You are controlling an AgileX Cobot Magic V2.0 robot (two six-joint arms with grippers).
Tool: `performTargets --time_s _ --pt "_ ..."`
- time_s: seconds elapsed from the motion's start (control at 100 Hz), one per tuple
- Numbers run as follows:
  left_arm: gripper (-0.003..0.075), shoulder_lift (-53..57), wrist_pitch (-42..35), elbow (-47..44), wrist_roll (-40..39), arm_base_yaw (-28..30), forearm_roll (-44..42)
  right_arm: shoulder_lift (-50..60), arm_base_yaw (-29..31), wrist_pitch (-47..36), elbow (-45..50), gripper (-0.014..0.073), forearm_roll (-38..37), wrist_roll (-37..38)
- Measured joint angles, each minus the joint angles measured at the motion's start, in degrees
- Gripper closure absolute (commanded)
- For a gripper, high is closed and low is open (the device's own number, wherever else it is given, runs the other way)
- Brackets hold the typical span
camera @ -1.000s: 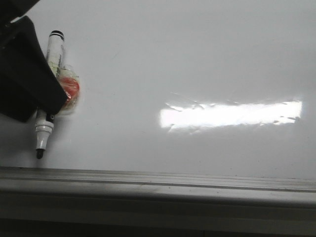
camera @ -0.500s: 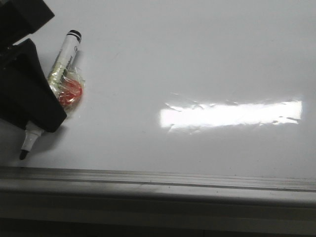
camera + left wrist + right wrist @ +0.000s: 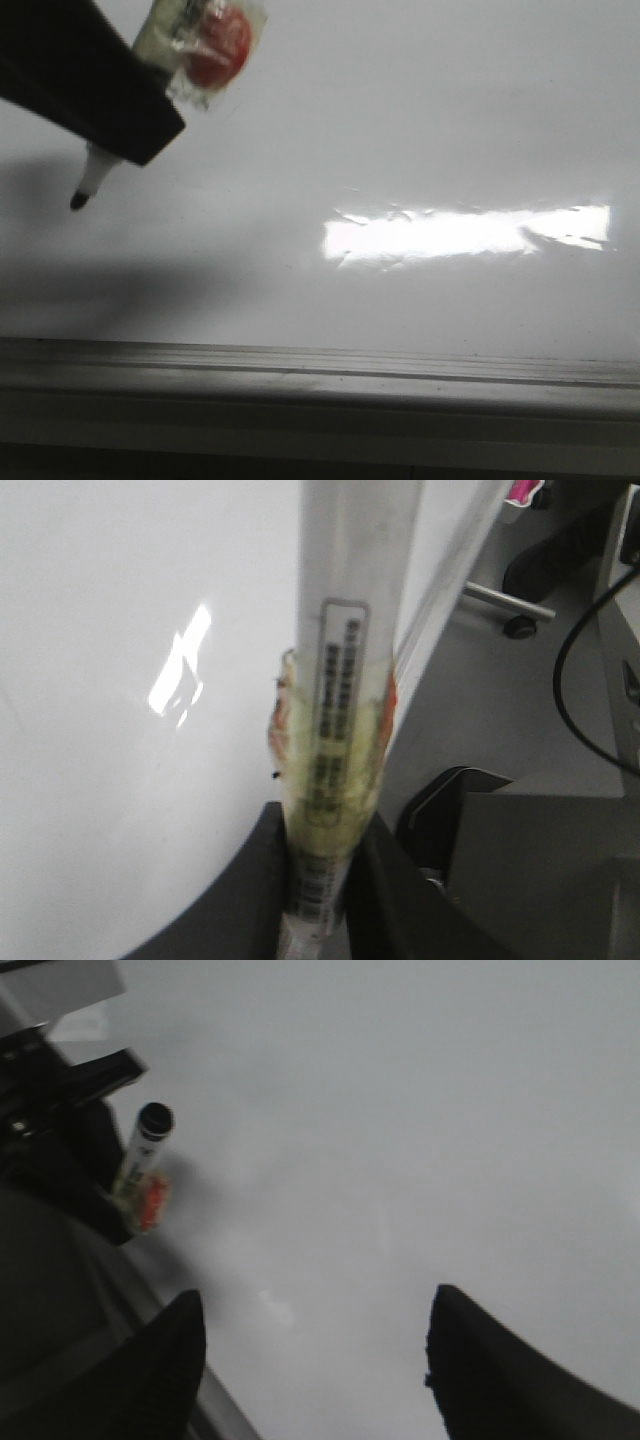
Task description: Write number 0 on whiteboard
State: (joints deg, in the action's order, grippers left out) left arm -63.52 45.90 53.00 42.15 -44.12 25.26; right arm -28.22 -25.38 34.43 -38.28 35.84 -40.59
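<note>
The left gripper [image 3: 105, 130], clamped on the marker [image 3: 92, 180], has lifted its tip off the whiteboard [image 3: 420, 120] near the frame; no 0 is drawn yet. The right gripper [image 3: 315, 1360] hangs spread apart

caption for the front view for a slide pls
Left gripper holds a marker tip-down above the blank whiteboard, no stroke drawn yet.

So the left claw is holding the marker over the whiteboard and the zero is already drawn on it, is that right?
Not quite. The left claw does hold the marker over the whiteboard, but no zero is drawn yet. The front view shows the board bare of ink, with only a bright glare on it, and the tip looks lifted off the surface.
</note>
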Motion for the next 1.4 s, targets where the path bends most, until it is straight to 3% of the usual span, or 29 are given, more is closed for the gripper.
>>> performTargets --time_s 0.16,0.34,0.79,1.05,1.31,1.4 --pt "0.0740 0.87 1.45 1.82 4.52 -5.72 -9.15 -9.38 -4.41 5.50 -5.78 0.0179 2.63 -7.00" --pt "0.0740 0.87 3.12 1.96 5.20 -9.28 -16.69 -17.64 -9.15 5.95 -9.60 0.0179 2.63 -10.15" --pt "0.0740 0.87 3.50 1.96 5.34 -9.65 -18.51 -30.34 -25.66 -5.74 -11.69 0.0179 3.10 -10.82" --pt "0.0740 0.87 3.60 1.96 5.34 -9.68 -18.51 -35.64 -26.98 -12.05 -11.69 0.0179 3.44 -10.82" --pt "0.0740 0.87 3.60 1.96 5.34 -9.68 -18.51 -38.95 -26.98 -12.43 -11.69 0.0183 3.44 -10.82" --pt "0.0740 0.87 3.60 1.96 5.34 -9.68 -18.51 -39.44 -26.98 -12.43 -11.69 0.0223 3.55 -10.82"
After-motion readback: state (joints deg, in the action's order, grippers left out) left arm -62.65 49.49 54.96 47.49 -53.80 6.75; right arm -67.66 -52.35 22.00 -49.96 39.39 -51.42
